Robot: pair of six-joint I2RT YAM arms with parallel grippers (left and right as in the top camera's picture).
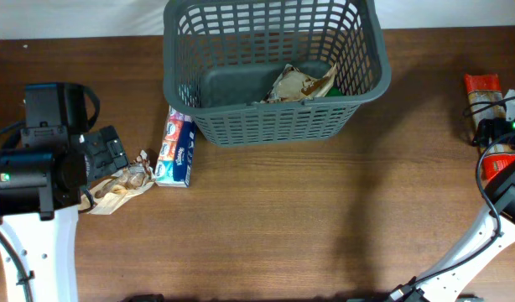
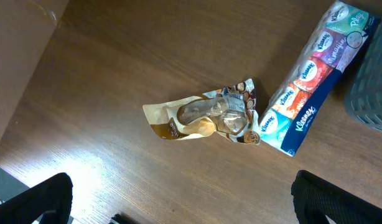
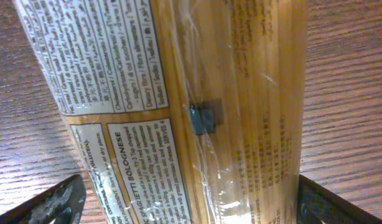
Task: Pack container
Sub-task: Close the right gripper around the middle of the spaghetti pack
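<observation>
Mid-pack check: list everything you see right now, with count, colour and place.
basket: 1, dark grey, far centre of the table
crumpled packet: 1, tan and brown, inside the basket, right side
tissue pack: 1, blue with multicolour panels, beside the basket's front left corner
snack packet: 1, cream and brown, left of the tissue pack, touching it
spaghetti pack: 1, yellow, red end, far right of the table
table: 1, brown wood
left tool: 1, black, open, above the snack packet
right tool: 1, black, open, straddling the spaghetti pack

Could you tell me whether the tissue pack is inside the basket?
No, the tissue pack lies on the table just outside the basket.
</observation>
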